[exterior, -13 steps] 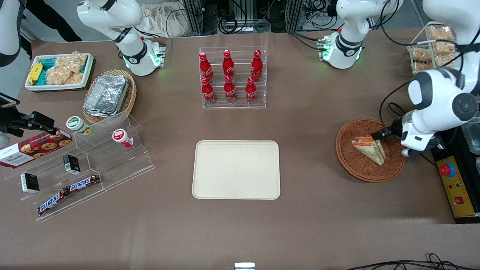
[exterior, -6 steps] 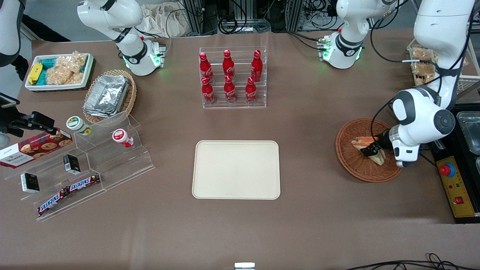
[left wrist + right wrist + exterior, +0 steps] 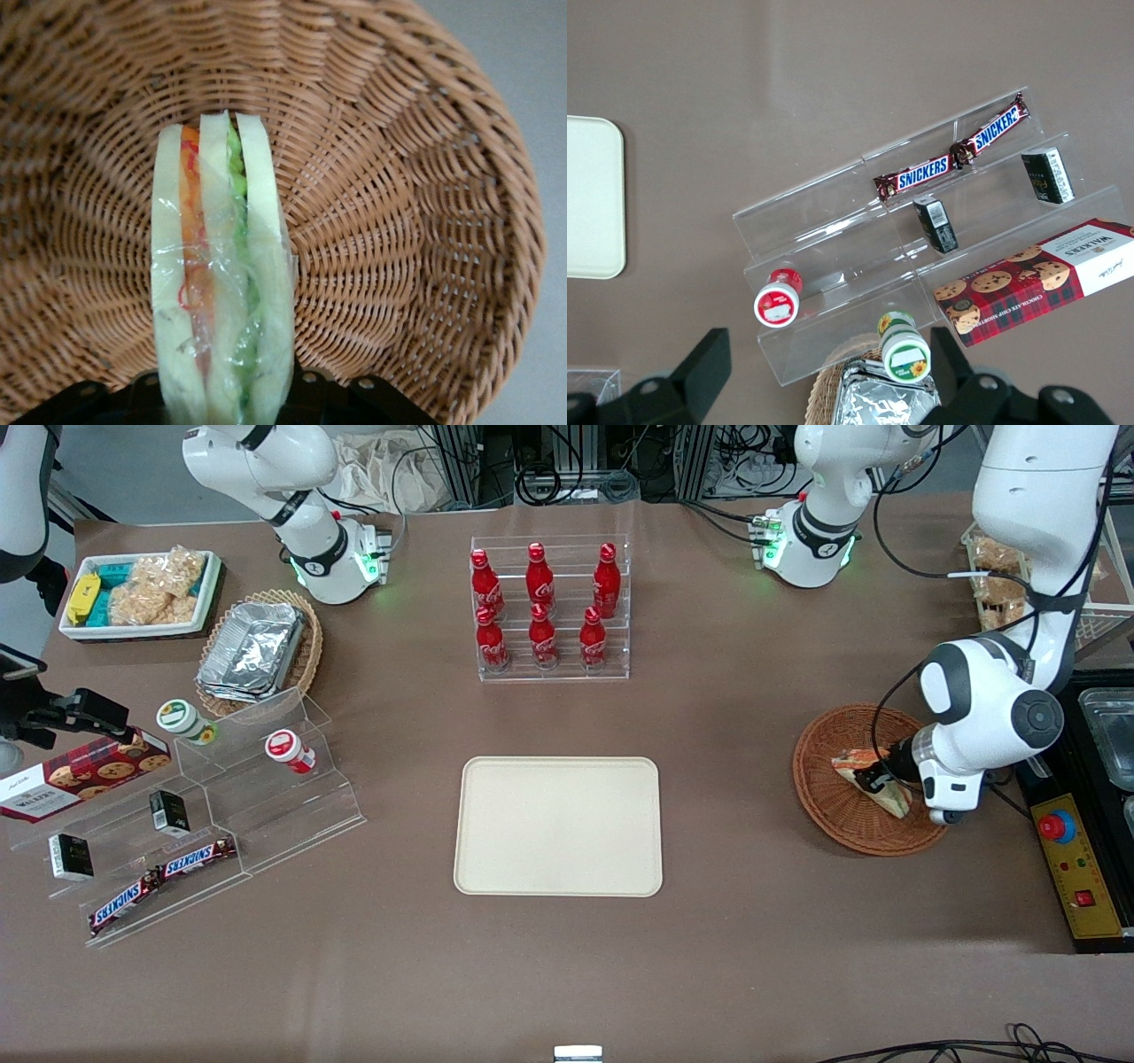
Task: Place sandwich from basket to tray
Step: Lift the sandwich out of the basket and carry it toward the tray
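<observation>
The sandwich (image 3: 852, 763), a wrapped wedge of white bread with orange and green layers, lies in the round reddish-brown wicker basket (image 3: 833, 819) toward the working arm's end of the table. My left gripper (image 3: 879, 780) is down in the basket, its jaws closed against both bread faces of the sandwich. In the left wrist view the sandwich (image 3: 221, 266) stands edge-on between the jaws of the gripper (image 3: 226, 403), with basket weave (image 3: 399, 221) all round it. The cream-beige tray (image 3: 558, 825) lies flat at mid-table, with nothing on it.
A clear rack of red bottles (image 3: 542, 607) stands farther from the camera than the tray. A red stop button box (image 3: 1072, 864) sits beside the basket at the table's end. Clear stepped shelves with snacks (image 3: 204, 815) and a foil-container basket (image 3: 257, 651) lie toward the parked arm's end.
My left gripper has moved down over the sandwich and now straddles it. The arm's wrist shifted toward mid-table and nearer the front camera. The sandwich stays in the basket.
</observation>
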You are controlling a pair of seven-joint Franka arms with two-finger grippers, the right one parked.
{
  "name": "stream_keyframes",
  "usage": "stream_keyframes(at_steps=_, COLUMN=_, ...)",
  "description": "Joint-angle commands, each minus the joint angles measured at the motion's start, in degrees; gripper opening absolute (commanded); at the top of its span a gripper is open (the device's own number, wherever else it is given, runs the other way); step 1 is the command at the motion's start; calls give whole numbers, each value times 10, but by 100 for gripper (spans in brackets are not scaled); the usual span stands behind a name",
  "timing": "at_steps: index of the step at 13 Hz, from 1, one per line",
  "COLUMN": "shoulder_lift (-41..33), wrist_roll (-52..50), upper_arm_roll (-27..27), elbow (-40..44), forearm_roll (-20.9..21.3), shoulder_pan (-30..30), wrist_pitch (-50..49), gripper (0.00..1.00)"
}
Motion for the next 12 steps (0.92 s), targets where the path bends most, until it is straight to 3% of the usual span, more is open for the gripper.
stream_keyframes(at_steps=1, shoulder_lift=-74, wrist_roll=-15, upper_arm_roll=-4, elbow=47, forearm_roll=28, shoulder_pan=-23, wrist_pitch=-127, gripper=0)
stream_keyframes(at_steps=3, shoulder_lift=-90, wrist_roll=-44, upper_arm_roll=-30, elbow=90, forearm_roll=23, shoulder_pan=-51, wrist_pitch=-196, gripper=0)
stream_keyframes(at_steps=7, shoulder_lift=-68, wrist_roll=-93, upper_arm_roll=-136, elbow=131, forearm_roll=20, shoulder_pan=-80, wrist_pitch=-192, gripper=0)
stream_keyframes(at_steps=9, shoulder_lift=-28, wrist_roll=-85, upper_arm_roll=-189, elbow=137, forearm_roll=30, shoulder_pan=-98, wrist_pitch=-138, gripper=0)
stream_keyframes(at_steps=12, shoulder_lift=39, wrist_roll=-82, upper_arm_roll=-192, elbow=137, forearm_roll=67, shoulder_pan=-161, wrist_pitch=-10, gripper=0)
